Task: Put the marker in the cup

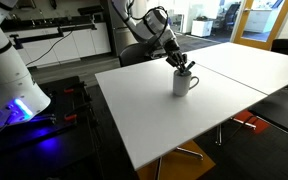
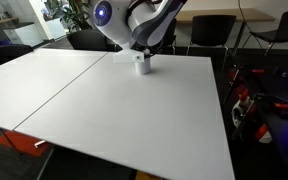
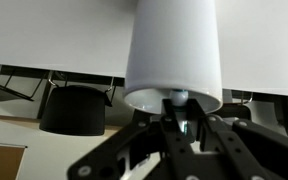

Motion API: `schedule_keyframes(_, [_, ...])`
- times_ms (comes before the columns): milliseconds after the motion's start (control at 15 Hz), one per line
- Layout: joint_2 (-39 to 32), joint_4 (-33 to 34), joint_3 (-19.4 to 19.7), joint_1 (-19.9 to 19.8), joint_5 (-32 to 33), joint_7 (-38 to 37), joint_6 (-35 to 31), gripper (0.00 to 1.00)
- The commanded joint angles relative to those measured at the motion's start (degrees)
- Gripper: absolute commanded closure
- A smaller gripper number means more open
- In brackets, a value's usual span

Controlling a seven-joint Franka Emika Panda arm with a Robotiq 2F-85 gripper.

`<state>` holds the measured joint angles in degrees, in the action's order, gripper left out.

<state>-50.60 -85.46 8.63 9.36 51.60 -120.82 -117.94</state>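
- In an exterior view, the white cup [image 1: 184, 84] stands upright on the white worktop [image 1: 134, 115]. The claw [image 1: 183, 64] hangs right over the cup's mouth and points down into it.
- In the exterior view from the far side, the arm [image 2: 144, 22] leans over the cup [image 2: 141, 67] and hides its top. I cannot see the marker here.
- In the wrist view, the cup [image 3: 174, 50] fills the middle, with its open mouth facing the claw [image 3: 180, 135]. The claw is closed. A small dark stick, which I think is the marker [image 3: 181, 122], is pinched between its tips, right at the cup's mouth.
- I think the job is nearly done. The marker's lower end is already in the cup. What is left is to let go so it drops in.
- The worktop is flat, white and bare around the cup. Dark chairs [image 2: 209, 30] stand behind the cup, and a blue light [image 1: 14, 105] glows on my own base far from it.
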Motion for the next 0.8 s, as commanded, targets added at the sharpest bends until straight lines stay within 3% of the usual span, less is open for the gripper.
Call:
schedule_keyframes(0, [3.70, -4.30, 0.13, 0.91, -0.27, -2.94, 1.17, 0.48])
schedule_keyframes(400, [9.89, -10.97, 0.45, 1.41, 0.76, -8.70, 1.62, 0.04])
schedule_keyframes(467, [11.36, -12.34, 0.49, 1.47, 1.10, -9.86, 1.67, 0.00])
schedule_keyframes(733, [17.06, -17.20, 0.07, 1.44, 2.73, -14.04, 2.46, 0.00])
